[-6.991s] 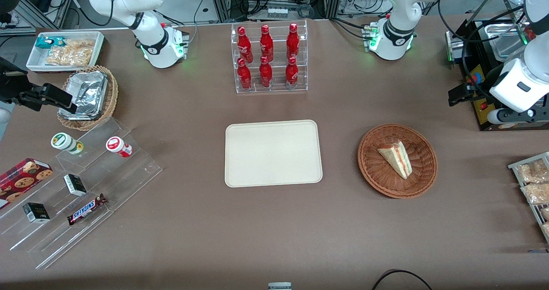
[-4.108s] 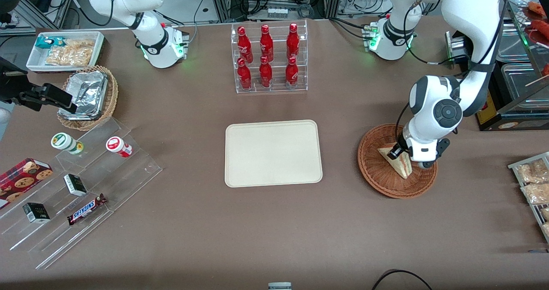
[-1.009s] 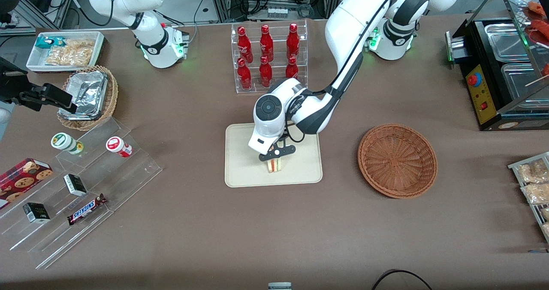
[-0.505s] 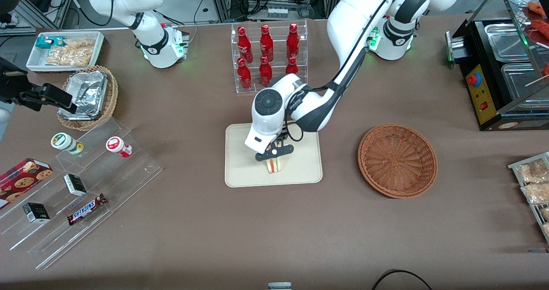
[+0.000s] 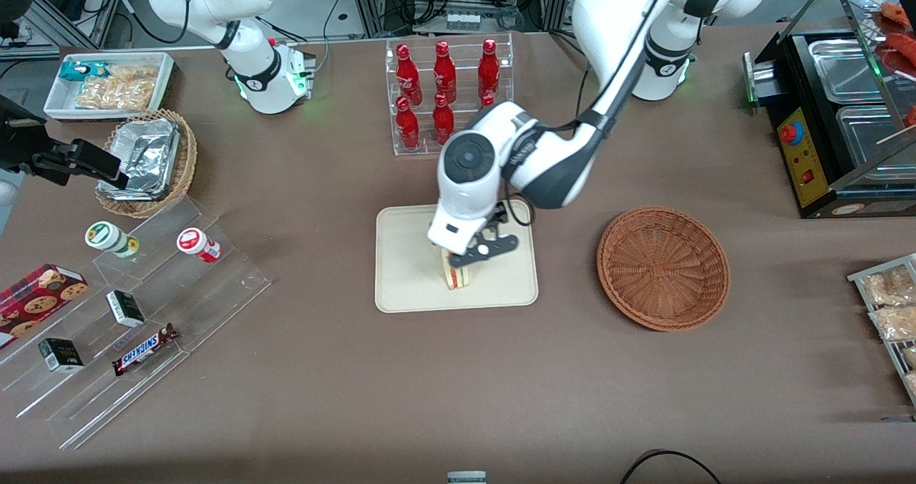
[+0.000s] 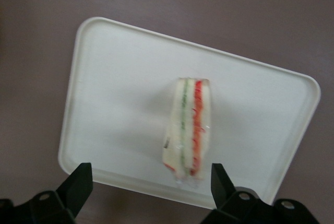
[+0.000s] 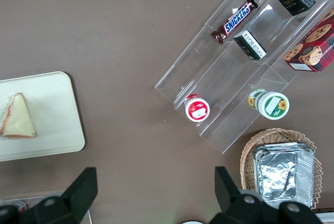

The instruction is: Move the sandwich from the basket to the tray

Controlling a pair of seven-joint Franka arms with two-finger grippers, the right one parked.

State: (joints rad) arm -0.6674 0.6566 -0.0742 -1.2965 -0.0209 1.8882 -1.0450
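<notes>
Sandwich [image 5: 458,277]: on the tray, standing on one bread-edged side, so its red and green filling stripes face upward. It sits about in the middle of the tray's shorter width, roughly midway along the tray's length.

Sandwich direction: in the wrist view [image 6: 188,127] the wedge is long and narrow. Its long axis runs across the tray's shorter width, across the middle, with bare tray left toward both long rims. The parked arm's camera [image 7: 16,115] shows the triangular face, its tip toward the middle of the tray.

Tray [image 5: 408,255]: cream rectangle with rounded corners, flat on the brown table [image 5: 322,369], holding only the sandwich.

Gripper [image 5: 478,253]: above the sandwich, not touching it. The fingers [image 6: 78,182] are spread wide apart, with the sandwich between them and lower down.

Basket [image 5: 663,268]: round brown wicker bowl, well apart from the tray toward the working arm's end of the table, with nothing in it.
</notes>
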